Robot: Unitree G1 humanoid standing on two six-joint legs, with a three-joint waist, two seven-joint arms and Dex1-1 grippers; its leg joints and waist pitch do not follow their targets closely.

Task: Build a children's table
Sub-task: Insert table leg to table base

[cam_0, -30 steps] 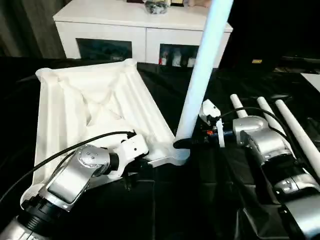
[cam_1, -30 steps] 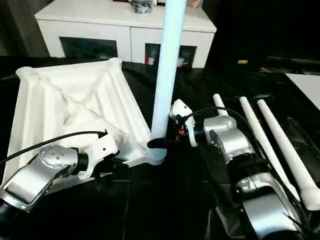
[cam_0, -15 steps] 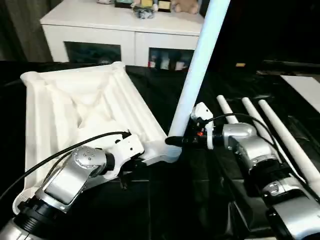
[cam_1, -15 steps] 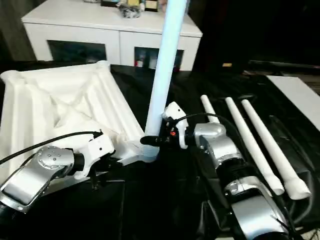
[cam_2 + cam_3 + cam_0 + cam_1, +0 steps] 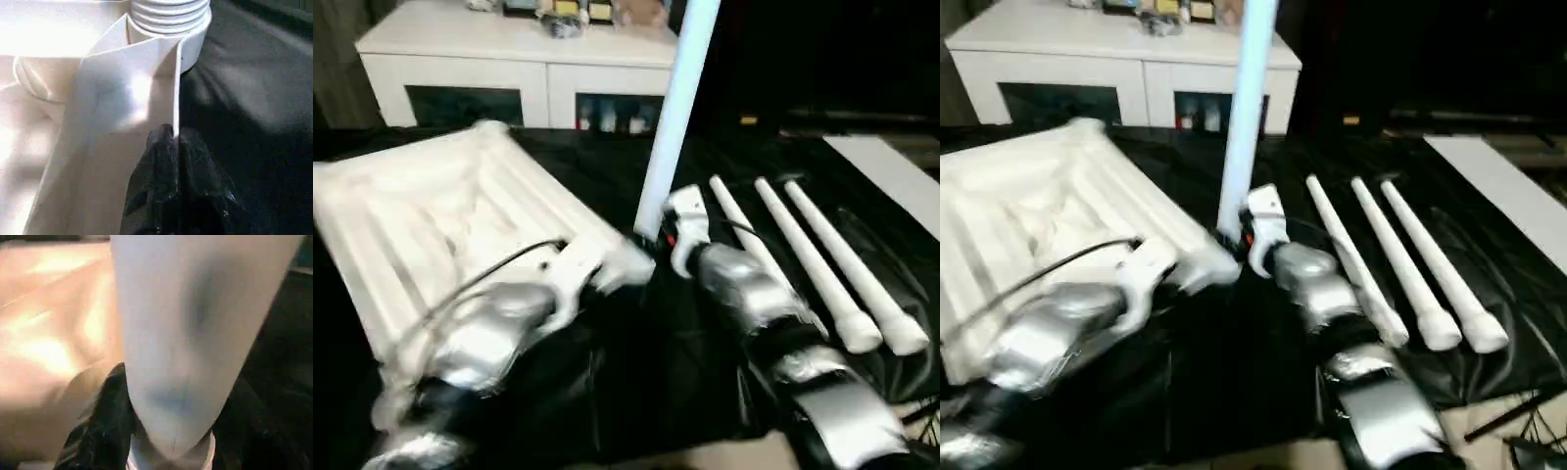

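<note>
The white tabletop [image 5: 431, 220] lies ribbed side up on the black cloth, at the left. One white leg [image 5: 671, 117] stands upright in the corner socket [image 5: 168, 19] nearest the middle. My right gripper [image 5: 171, 431] is shut on the base of this leg, one black finger [image 5: 110, 423] on each side. My left gripper [image 5: 173, 134] is shut on a thin upright rib of the tabletop just beside that socket. Three more legs [image 5: 803, 255] lie side by side on the cloth to the right of my right forearm.
A white cabinet [image 5: 509, 64] with dark glass fronts and small items on top stands behind the table. A flat white panel [image 5: 886, 166] lies at the far right. Black cloth covers the work surface around the parts.
The camera has swung, so the whole scene sits further left and is blurred. Both grippers keep their holds on the rib and the upright leg.
</note>
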